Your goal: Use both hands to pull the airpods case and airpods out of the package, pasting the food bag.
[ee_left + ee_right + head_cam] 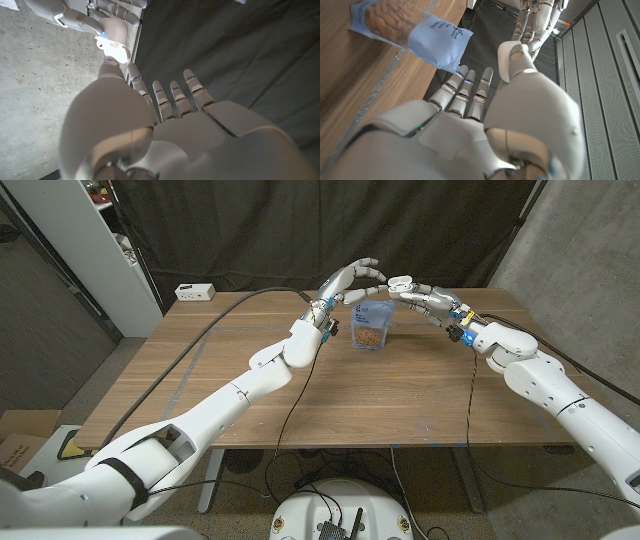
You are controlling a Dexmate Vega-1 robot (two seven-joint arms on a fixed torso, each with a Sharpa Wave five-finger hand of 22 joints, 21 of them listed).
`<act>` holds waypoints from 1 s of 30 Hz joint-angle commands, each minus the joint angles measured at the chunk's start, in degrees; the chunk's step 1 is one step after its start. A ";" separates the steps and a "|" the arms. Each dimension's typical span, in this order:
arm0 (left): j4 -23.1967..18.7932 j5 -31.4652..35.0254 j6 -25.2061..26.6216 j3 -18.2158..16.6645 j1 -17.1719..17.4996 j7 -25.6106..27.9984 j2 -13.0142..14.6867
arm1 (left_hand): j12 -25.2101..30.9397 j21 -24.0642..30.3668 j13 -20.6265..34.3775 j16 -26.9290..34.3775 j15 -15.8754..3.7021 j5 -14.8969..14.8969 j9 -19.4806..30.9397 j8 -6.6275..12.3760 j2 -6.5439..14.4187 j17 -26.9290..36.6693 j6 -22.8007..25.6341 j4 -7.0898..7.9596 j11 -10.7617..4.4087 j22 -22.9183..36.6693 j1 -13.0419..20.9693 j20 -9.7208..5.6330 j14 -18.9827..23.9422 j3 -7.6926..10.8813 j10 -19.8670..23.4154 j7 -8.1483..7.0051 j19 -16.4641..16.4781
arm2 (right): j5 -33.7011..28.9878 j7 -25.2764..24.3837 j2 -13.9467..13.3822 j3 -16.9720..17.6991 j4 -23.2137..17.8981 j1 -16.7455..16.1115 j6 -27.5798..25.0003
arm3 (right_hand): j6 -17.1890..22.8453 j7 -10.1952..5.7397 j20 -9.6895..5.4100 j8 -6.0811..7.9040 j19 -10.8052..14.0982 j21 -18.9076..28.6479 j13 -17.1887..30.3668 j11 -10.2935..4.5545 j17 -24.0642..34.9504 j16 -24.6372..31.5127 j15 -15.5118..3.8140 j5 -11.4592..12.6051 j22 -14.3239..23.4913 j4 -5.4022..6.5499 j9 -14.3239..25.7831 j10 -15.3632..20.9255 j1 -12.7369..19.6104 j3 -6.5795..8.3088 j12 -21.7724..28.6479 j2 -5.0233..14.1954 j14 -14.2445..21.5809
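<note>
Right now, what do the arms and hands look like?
Both arms are glossy white shells with dark seams and black cables trailing off them. The left hand and right hand are silver-grey, with blue bands on the fingers and blue at the wrists.

You have a wooden table [250, 395] in front of you, backed by a dark curtain [300, 230] across the rear. At your left stands a white shelf unit [105, 240] over grey floor [40, 360], and what looks like a concrete wall [590, 250] closes the right.
</note>
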 commanded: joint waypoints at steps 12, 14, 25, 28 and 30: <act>4.63 -1.26 -5.78 0.57 -1.47 -0.16 -1.90 | -0.11 -0.10 0.38 0.36 -2.70 1.21 -0.86 -0.08 1.12 0.55 0.56 -1.46 -0.24 0.12 3.07 0.24 -0.19 0.65 0.00 -0.37 -0.26 | -0.48 -3.46 -0.18 -0.09 -2.13 -0.57 -1.39 | 7.50 3.83 0.59 5.31 1.54 0.46 -0.06 -0.10 -0.93 -0.07 -4.50 0.79 0.02 -0.20 10.41 2.67 0.02 -0.33 1.38 -1.40 2.74; 4.88 -1.36 -5.65 0.54 -1.61 -0.34 -2.04 | -0.08 -0.09 0.40 0.37 -2.79 1.23 -0.92 -0.08 1.19 0.57 0.63 -1.45 -0.34 0.12 3.09 0.22 -0.22 0.65 0.05 -0.39 -0.25 | -0.39 -3.43 -0.11 -0.15 -1.97 -0.41 -1.54 | 7.65 3.63 0.61 5.31 1.62 0.45 -0.11 -0.07 -1.03 -0.17 -4.53 0.90 0.01 -0.20 10.30 2.81 -0.03 -0.33 1.41 -1.50 2.87; 4.17 -1.27 -1.59 0.58 -1.74 -1.41 -2.07 | -0.31 -0.27 0.63 0.45 -2.40 1.01 -1.75 -0.96 1.74 0.94 -1.07 -0.08 0.63 0.16 0.96 0.03 -1.01 -0.32 -0.94 -0.46 -0.82 | -0.08 -2.41 0.08 -0.55 -1.09 0.41 -1.96 | 8.48 3.23 0.56 5.22 1.71 0.22 -0.04 -0.53 -1.39 -0.83 -4.84 1.69 -0.01 -0.15 9.59 3.22 -0.41 -0.32 1.63 -2.11 3.12; 4.00 -1.38 -1.04 0.54 -1.62 -1.24 -2.04 | -0.28 -0.28 0.66 0.50 -2.43 0.93 -1.90 -1.05 1.74 0.98 -1.39 0.19 0.49 0.16 0.47 -0.03 -1.06 -0.57 -0.94 -0.16 -0.87 | -0.03 -2.37 0.10 -0.66 -1.00 0.53 -2.21 | 8.46 3.05 0.51 5.12 1.68 0.15 -0.10 -0.45 -1.42 -1.04 -4.98 1.87 -0.02 -0.09 9.41 3.08 -0.46 -0.22 1.53 -2.03 2.98; 3.85 -1.54 -0.89 0.49 -1.54 -1.23 -1.93 | -0.29 -0.31 0.69 0.53 -2.38 0.86 -2.01 -0.99 1.72 1.01 -1.32 0.40 0.28 0.16 0.09 -0.06 -1.09 -0.77 -1.01 -0.02 -0.96 | 0.03 -2.44 0.13 -0.71 -1.00 0.56 -2.40 | 8.31 3.05 0.48 5.00 1.66 0.11 -0.15 -0.48 -1.44 -1.13 -4.97 1.97 -0.02 -0.07 9.32 3.04 -0.47 -0.16 1.48 -1.99 2.96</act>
